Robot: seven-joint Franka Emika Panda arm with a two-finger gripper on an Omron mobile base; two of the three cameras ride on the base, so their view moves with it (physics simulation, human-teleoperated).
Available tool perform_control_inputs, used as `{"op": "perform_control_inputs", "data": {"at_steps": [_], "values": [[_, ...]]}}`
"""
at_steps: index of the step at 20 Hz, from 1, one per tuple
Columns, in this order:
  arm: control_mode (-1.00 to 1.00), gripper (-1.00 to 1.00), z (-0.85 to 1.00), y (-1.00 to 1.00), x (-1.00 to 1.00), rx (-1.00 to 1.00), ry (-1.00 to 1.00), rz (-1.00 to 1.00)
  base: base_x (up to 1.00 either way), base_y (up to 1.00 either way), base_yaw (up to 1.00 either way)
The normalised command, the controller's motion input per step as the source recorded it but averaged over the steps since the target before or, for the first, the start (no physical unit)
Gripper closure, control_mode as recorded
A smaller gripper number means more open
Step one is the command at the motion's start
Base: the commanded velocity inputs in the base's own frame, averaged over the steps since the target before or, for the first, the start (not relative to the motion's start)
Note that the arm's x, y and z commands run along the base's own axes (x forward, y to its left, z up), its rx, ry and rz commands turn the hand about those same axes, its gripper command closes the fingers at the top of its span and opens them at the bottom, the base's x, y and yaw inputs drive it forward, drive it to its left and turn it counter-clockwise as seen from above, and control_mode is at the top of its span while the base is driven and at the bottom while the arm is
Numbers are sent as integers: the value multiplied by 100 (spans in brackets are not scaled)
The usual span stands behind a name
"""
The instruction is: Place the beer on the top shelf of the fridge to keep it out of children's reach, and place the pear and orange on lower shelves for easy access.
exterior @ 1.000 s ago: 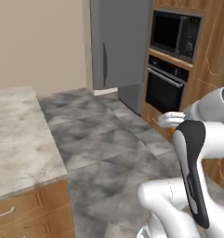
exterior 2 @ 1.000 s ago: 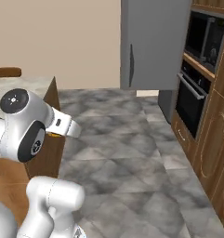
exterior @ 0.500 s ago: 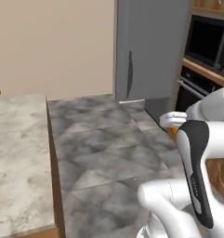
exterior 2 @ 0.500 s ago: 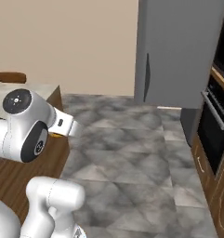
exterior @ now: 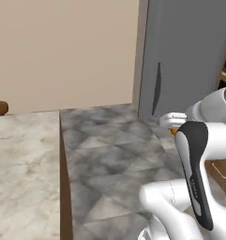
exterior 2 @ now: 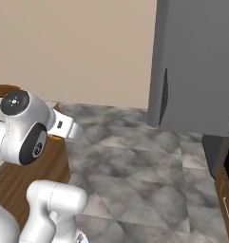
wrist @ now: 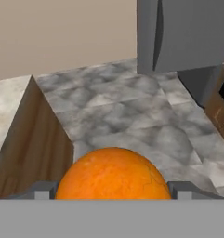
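The end effector holds the orange, the fruit sitting between its two fingers at the bottom of the hand view. Ahead of it and off to one side across the stone floor stands the fridge with its door shut, the dark handle facing the robot. To do this step well, carry the orange level and steady toward the fridge; the door will likely need opening before a lower shelf can be reached.
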Motion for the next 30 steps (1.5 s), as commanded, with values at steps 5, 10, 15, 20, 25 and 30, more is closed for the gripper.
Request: {"op": "perform_control_inputs", "data": {"at_steps": [5,10,15,20,25,30], "values": [[100,100,0,0,0,0,0,0,100,17,9],[100,100,0,0,0,0,0,0,100,24,5],[100,100,0,0,0,0,0,0,100,23,1],[100,100,0,0,0,0,0,0,100,29,0],[100,100,0,0,0,0,0,0,100,35,0],[100,100,0,0,0,0,0,0,100,38,0]]}}
